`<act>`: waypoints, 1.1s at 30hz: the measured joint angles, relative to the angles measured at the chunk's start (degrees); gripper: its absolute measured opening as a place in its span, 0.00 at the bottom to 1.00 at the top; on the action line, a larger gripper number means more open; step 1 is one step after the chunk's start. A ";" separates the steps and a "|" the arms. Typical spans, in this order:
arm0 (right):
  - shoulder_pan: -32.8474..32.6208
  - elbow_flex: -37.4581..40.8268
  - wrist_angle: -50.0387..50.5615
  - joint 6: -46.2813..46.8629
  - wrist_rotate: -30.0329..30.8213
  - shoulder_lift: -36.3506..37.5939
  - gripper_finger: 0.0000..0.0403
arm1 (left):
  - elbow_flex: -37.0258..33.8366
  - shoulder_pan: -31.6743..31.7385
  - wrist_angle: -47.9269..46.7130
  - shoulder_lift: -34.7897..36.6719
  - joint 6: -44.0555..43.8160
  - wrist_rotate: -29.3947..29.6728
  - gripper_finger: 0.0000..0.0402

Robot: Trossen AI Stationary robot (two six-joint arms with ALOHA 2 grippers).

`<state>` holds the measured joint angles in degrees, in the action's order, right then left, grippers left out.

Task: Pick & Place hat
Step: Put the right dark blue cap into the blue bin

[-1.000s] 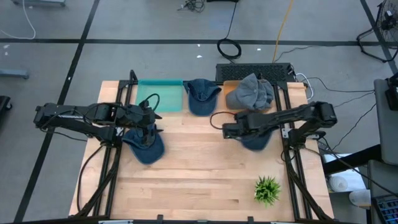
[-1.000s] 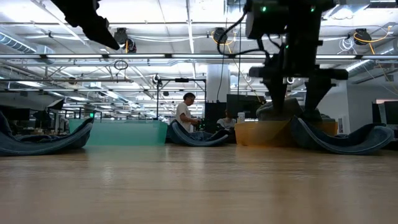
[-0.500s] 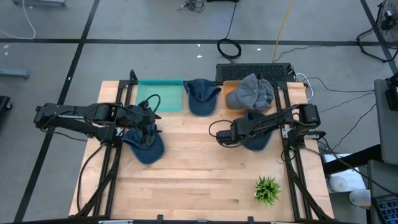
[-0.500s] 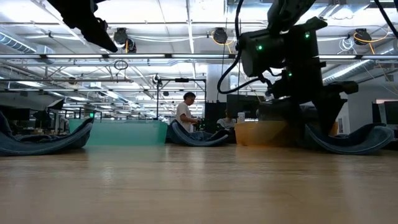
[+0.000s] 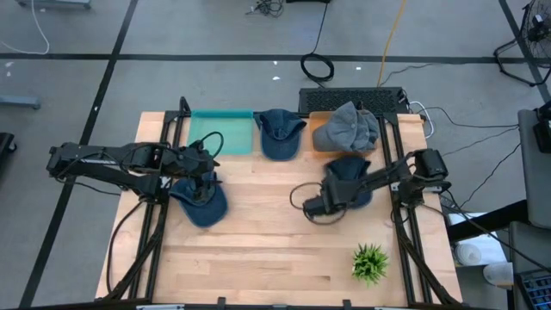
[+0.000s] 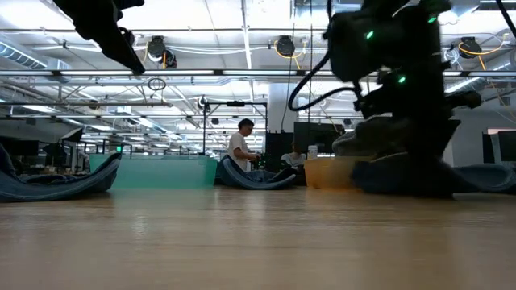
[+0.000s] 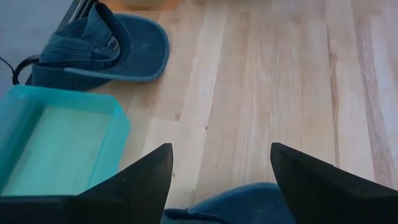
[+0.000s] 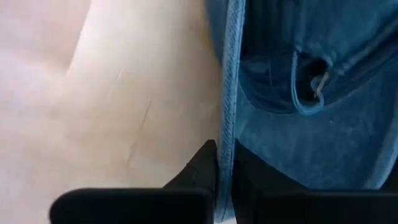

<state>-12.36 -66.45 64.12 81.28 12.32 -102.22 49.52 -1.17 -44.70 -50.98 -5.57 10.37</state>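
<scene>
**Right fingers pinch a hat's edge; left fingers wide over another**

The right fingers (image 8: 208,165) are pressed together on the stitched edge of a blue hat (image 5: 349,178), which shows between them in the right wrist view. The right gripper (image 5: 317,205) sits low at the table (image 5: 275,250), at the near edge of that hat, right of the middle. The hat itself lies on the wood, not lifted as far as the high view shows.

The left fingers (image 7: 146,177) stand wide apart, with the brim of a second hat (image 5: 201,201) well below them ( nothing is clamped). The left gripper (image 5: 205,188) hovers over that hat on the left side of the table.

Farther out, at the back edge, a teal bin (image 5: 221,132) stands empty, a third hat (image 5: 278,132) lies beside it, and an orange bin (image 5: 323,135) carries a grey hat (image 5: 350,126). A small plant (image 5: 370,263) sits near the front right.

My judgement: one hat seems placed, the right grasp is just made, and lifting and carrying to a bin remain. The other hats are still to go.
</scene>
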 joint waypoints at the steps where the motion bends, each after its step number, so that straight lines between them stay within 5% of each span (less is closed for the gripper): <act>1: -1.60 -0.28 0.01 0.25 -0.62 0.21 0.02 | 0.00 0.00 -0.26 0.00 -0.24 0.03 0.70; 6: -9.28 -3.17 -0.15 -0.12 -1.86 0.85 0.01 | 0.00 0.01 0.25 -0.02 1.04 0.58 0.69; 12: -15.66 -5.45 0.48 -4.87 6.95 3.11 0.00 | 0.00 0.01 0.74 -0.01 0.64 1.16 0.65; 20: -16.65 -5.45 0.26 -14.05 18.96 6.21 0.00 | 0.00 0.02 1.78 0.00 0.29 0.81 0.63; 26: -14.35 -5.43 -2.81 -27.97 20.91 8.85 0.00 | 0.00 0.00 1.50 -0.02 -1.37 -6.22 0.66; 33: -13.26 -5.40 -9.23 -38.65 27.59 12.89 0.00 | 0.00 0.02 1.61 0.00 -3.78 -7.27 0.64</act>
<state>-25.62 -71.85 54.89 42.63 39.91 -89.33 49.52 -1.15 -43.09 -50.98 -9.35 3.10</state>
